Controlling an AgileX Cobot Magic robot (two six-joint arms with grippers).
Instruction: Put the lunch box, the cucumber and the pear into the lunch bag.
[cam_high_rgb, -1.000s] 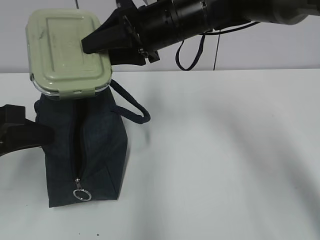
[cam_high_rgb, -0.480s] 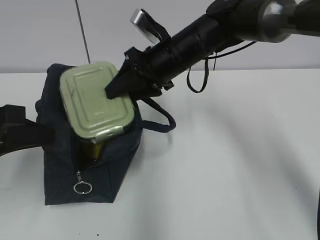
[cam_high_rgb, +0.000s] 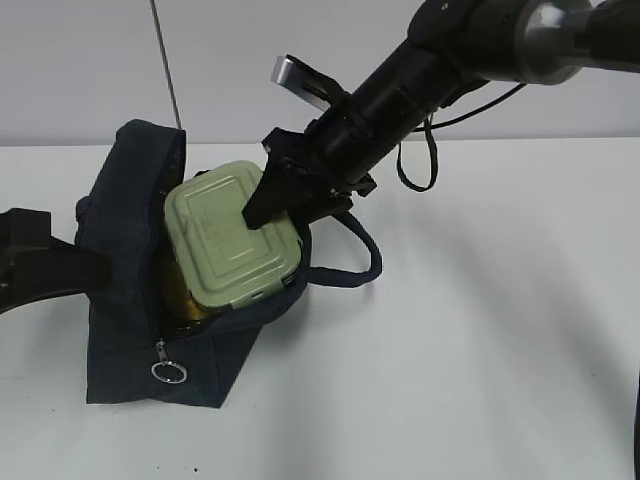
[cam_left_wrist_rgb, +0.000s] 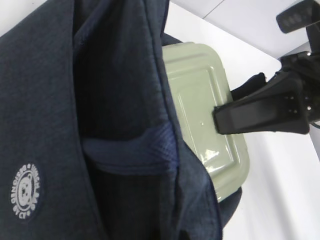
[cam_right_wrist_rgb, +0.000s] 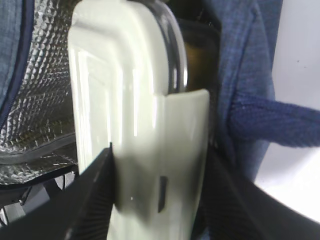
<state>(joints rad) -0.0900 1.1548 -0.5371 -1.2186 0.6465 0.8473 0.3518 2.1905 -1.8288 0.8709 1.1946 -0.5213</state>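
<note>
The pale green ribbed lid of the lunch box (cam_high_rgb: 233, 238) tilts out of the open mouth of the navy lunch bag (cam_high_rgb: 125, 290), half inside. The right gripper (cam_high_rgb: 272, 205) clamps its edge. The left gripper is closed, beside the bag's outer fabric

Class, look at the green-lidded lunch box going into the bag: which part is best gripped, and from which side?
Grip the lunch box across its thickness at a short end, one finger on the flat lid, one under the base, coming from the side away from the lunch bag. The right gripper holds it so, leaving the far end free to enter.
</note>
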